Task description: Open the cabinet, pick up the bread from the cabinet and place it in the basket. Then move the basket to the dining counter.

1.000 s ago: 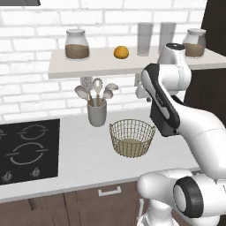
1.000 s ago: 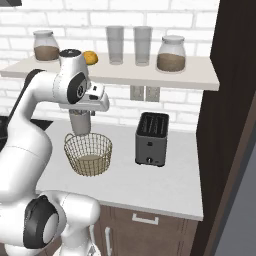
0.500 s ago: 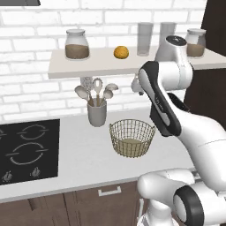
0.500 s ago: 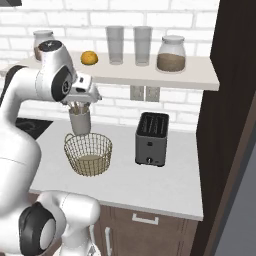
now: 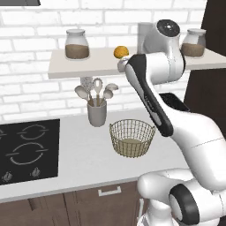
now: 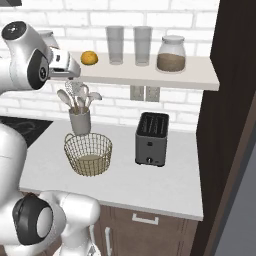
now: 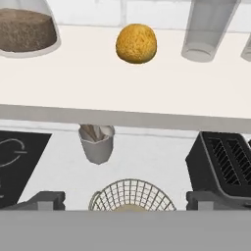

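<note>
One basket [image 5: 131, 138] sits nearest on the white counter [image 5: 79, 163], upright, with nothing in it but its beige base. Just behind it to the left stands a grey crock [image 5: 97, 112] full of utensils, and to the right in the right base view a black toaster [image 6: 151, 139]. A cooktop [image 5: 27, 149] is set into the counter at far left. Higher up, the end effector [image 7: 126, 200] hangs in front of the shelf [image 6: 150, 76], its fingers spread wide apart and holding nothing. On the shelf beyond, the bread [image 7: 136, 43] rests alone, between a brown-filled jar [image 7: 25, 27] and a clear glass [image 7: 208, 29], apart from both. White brick wall [image 5: 39, 31] backs the shelf.
</note>
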Robot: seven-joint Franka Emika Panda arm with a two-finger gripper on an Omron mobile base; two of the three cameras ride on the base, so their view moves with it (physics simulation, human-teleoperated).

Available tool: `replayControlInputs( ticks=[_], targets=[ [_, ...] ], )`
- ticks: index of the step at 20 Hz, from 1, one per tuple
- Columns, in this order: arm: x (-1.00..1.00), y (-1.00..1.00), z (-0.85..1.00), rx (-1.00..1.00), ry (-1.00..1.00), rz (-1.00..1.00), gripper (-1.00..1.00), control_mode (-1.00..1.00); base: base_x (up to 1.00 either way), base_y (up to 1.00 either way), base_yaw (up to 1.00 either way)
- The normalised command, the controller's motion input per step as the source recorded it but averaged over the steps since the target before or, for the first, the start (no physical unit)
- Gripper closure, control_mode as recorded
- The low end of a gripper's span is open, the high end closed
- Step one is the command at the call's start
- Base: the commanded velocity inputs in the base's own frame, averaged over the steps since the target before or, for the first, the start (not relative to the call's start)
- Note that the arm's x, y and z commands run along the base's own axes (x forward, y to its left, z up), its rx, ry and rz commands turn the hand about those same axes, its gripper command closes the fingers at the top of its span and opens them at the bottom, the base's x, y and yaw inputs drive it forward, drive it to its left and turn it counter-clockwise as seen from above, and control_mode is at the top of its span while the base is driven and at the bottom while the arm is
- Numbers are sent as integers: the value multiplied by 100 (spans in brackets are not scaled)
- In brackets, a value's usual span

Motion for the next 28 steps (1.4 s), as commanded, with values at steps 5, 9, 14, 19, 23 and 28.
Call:
replayControlInputs(
  ticks=[5,9,14,19,23,28],
  targets=[
    [73,0,63,0,-1,-3,-100,-100,0,0,0],
    [82,0,61,-1,0,-1,-100,-100,0,0,0],
    [62,0,18,-2,6,0,-100,-100,0,0,0],
    [54,9,-7,-3,2,0,-100,-100,0,0,0],
    [37,25,-15,-7,0,0,-100,-100,0,0,0],
    [20,2,-22,-3,0,0,-100,-100,0,0,0]
  ],
)
